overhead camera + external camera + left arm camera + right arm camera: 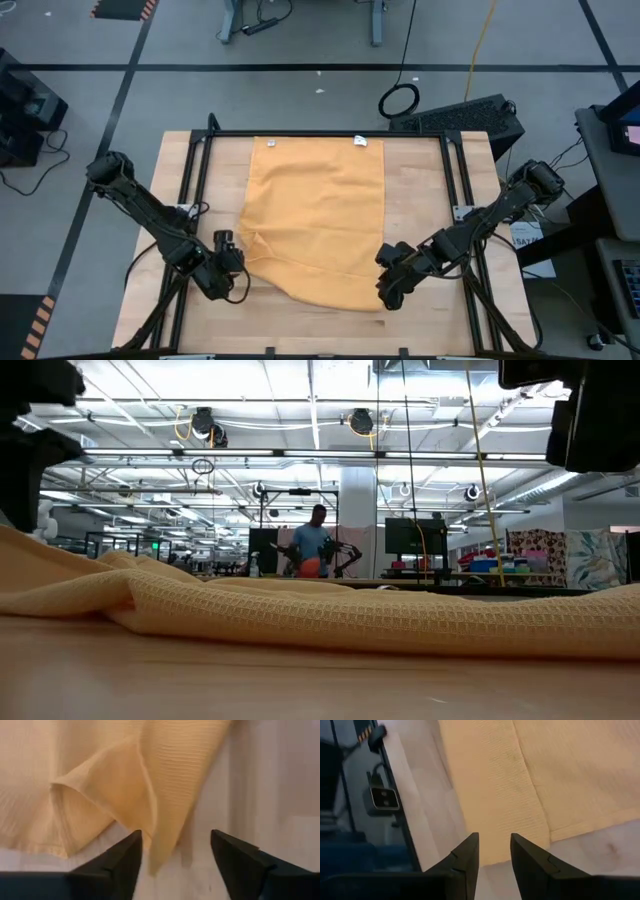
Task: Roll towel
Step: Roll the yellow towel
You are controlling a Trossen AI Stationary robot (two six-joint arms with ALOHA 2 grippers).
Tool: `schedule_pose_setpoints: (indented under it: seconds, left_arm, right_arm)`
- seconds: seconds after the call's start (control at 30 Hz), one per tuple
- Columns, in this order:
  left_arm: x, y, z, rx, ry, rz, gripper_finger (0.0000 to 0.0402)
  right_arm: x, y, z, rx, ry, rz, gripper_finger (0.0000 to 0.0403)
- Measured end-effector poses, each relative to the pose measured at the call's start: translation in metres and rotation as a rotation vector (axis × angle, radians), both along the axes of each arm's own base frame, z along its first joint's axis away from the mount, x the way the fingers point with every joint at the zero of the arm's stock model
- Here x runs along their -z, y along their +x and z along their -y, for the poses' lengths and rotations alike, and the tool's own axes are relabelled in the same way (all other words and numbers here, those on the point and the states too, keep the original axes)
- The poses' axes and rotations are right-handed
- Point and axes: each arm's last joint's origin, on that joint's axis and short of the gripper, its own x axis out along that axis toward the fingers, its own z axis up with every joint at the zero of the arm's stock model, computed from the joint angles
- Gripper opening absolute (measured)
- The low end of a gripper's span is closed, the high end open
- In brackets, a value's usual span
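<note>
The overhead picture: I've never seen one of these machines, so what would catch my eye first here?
Most striking is the mustard-yellow towel spread over the middle of the wooden table, its near left corner rumpled and folded over. Two dark arms flank it: the left pincer sits at that rumpled corner with its fingers apart, the cloth tip lying between them, and the right pincer sits at the near right corner, fingers open a little.

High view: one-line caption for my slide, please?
Mustard towel lies on the wooden table; left gripper and right gripper flank its near corners.
</note>
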Motion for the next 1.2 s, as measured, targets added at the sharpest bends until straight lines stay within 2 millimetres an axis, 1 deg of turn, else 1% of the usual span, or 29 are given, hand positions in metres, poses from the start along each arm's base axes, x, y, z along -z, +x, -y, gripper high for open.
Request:
schedule_pose_setpoints:
  seconds: [0.13, 0.3, 0.37, 0.4, 0.5, 0.63, 0.73, 0.8, 0.9, 1.03, 1.13, 1.2]
  left_arm:
    - [0.009, -0.002, -0.006, -0.039, 0.005, -0.045, 0.0145]
    - [0.012, 0.002, -0.005, -0.046, -0.03, -0.056, 0.0043]
    - [0.011, 0.004, -0.002, -0.043, -0.057, -0.031, 0.0014]
    - [0.01, 0.005, -0.001, -0.043, -0.07, -0.018, 0.001]
    - [0.01, 0.007, 0.001, -0.063, -0.099, 0.002, 0.0017]
    - [0.01, 0.007, 0.003, -0.121, -0.158, -0.014, 0.0012]
    - [0.009, 0.007, 0.005, -0.118, -0.181, -0.025, 0.0006]
    - [0.009, 0.007, 0.006, -0.112, -0.195, -0.025, 0.0007]
    - [0.009, 0.007, 0.007, -0.126, -0.215, -0.019, 0.0008]
    - [0.008, 0.008, 0.008, -0.133, -0.21, 0.002, 0.0008]
    - [0.008, 0.008, 0.008, -0.135, -0.208, 0.007, 0.0008]
    - [0.008, 0.008, 0.008, -0.135, -0.21, 0.01, 0.0008]
  right_arm:
    - [0.001, -0.002, 0.0, -0.083, -0.064, 0.0, 0.0102]
    - [0.004, -0.004, 0.001, -0.063, -0.081, -0.03, 0.0102]
    - [0.008, -0.003, 0.001, -0.053, -0.079, -0.046, 0.0102]
    - [0.011, -0.003, 0.0, -0.041, -0.067, -0.053, 0.0103]
    - [0.028, 0.001, -0.002, 0.027, 0.008, -0.032, 0.0109]
    - [0.055, -0.006, -0.005, 0.167, 0.154, 0.022, 0.0131]
    - [0.075, -0.019, 0.0, 0.351, 0.253, -0.066, 0.0149]
    - [0.084, -0.026, 0.002, 0.48, 0.329, -0.123, 0.0161]
    - [0.09, -0.031, 0.002, 0.573, 0.413, -0.151, 0.0179]
    - [0.086, -0.027, 0.0, 0.565, 0.478, -0.088, 0.0194]
    - [0.087, -0.027, 0.001, 0.575, 0.451, -0.078, 0.0192]
    - [0.088, -0.027, 0.002, 0.576, 0.44, -0.074, 0.0178]
